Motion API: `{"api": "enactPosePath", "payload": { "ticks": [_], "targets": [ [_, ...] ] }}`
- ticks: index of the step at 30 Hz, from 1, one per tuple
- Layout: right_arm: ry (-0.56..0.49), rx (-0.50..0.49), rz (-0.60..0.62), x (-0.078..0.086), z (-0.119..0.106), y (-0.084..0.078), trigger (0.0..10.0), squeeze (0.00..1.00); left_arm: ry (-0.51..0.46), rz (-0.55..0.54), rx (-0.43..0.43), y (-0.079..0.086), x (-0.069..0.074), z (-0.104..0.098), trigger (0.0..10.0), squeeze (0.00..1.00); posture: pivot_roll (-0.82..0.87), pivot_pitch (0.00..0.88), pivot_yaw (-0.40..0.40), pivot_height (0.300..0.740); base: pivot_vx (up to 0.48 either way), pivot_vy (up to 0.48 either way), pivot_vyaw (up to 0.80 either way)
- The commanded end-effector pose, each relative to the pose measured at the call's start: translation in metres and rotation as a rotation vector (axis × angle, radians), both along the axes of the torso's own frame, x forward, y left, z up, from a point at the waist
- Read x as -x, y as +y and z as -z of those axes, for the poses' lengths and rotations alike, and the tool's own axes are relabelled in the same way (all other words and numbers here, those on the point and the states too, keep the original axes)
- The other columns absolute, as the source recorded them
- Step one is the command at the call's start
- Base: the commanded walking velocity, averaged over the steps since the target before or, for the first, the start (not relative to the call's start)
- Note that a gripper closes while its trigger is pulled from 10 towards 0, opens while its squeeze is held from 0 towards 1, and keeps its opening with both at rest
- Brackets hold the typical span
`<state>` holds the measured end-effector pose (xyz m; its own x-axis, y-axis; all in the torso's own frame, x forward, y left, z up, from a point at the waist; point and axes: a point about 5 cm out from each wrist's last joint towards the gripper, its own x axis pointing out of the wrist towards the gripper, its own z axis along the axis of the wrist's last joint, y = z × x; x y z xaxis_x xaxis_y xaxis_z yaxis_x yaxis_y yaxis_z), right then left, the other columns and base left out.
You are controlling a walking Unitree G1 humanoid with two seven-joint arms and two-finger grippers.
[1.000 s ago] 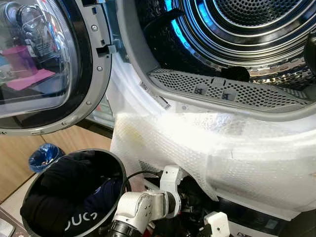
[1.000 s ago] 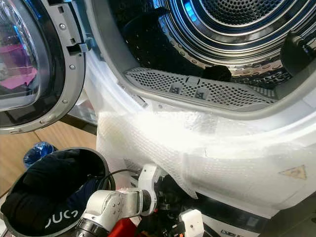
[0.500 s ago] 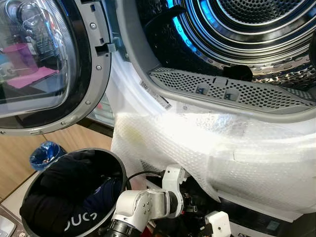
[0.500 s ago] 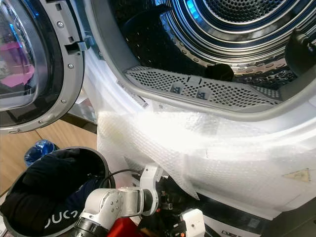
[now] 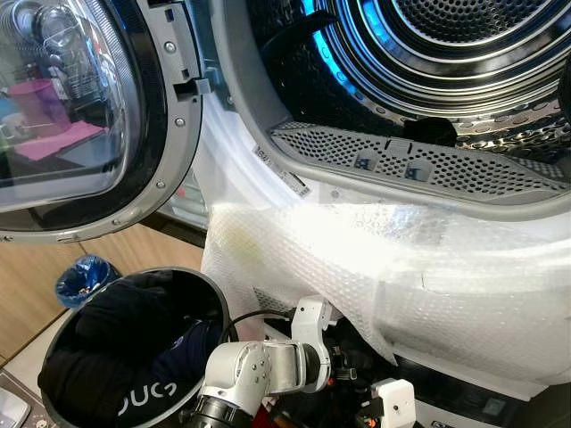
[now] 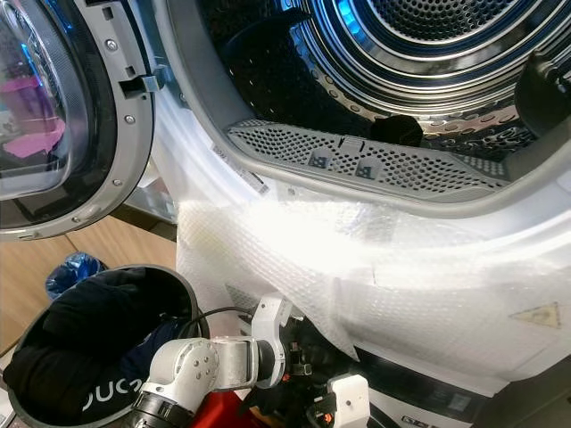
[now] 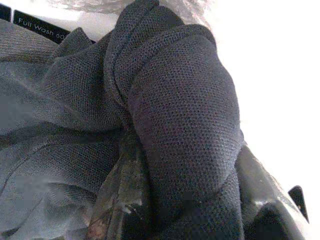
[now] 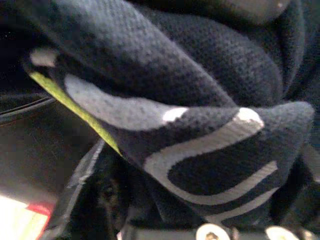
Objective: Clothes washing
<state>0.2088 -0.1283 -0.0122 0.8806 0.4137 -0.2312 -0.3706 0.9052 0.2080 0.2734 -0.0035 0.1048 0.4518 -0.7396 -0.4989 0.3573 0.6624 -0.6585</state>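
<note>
The washer drum (image 5: 464,53) stands open before me, its round door (image 5: 80,116) swung out to the left. A small black item (image 5: 434,132) lies at the drum's front lip. Low on the left, a black basket (image 5: 214,290) holds dark clothes (image 5: 116,339). My left arm (image 5: 259,370) reaches low under the machine's front. In the left wrist view my left gripper (image 7: 190,210) is wrapped in a dark grey knit garment (image 7: 175,115). In the right wrist view my right gripper (image 8: 195,200) is shut on a dark garment with white print (image 8: 210,145).
Bubble wrap (image 5: 357,259) hangs over the machine's front below the opening. A perforated grey grille (image 5: 401,160) lines the opening's lower edge. A blue bag (image 5: 82,278) lies on the wooden floor (image 5: 27,303) beside the basket.
My left arm has shifted slightly up. The picture moved a little; the washer, basket and clothes stay as they were.
</note>
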Motion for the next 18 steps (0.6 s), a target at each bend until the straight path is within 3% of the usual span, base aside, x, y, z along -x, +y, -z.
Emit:
{"api": "enactPosePath", "payload": {
  "ticks": [1,18],
  "targets": [
    [0.06,-0.029,-0.049,0.005,0.008,0.016,0.0,0.0,-0.043,0.199,0.363,-0.072,0.026,-0.065,0.0,0.0,-0.04,0.022,0.107,0.74,0.0,0.0,0.0],
    [-0.025,-0.076,-0.002,-0.002,-0.003,0.006,0.0,0.0,-0.02,0.237,0.327,-0.069,0.032,-0.062,0.0,0.0,-0.04,0.023,0.116,0.74,0.0,0.0,0.0]
  ]
}}
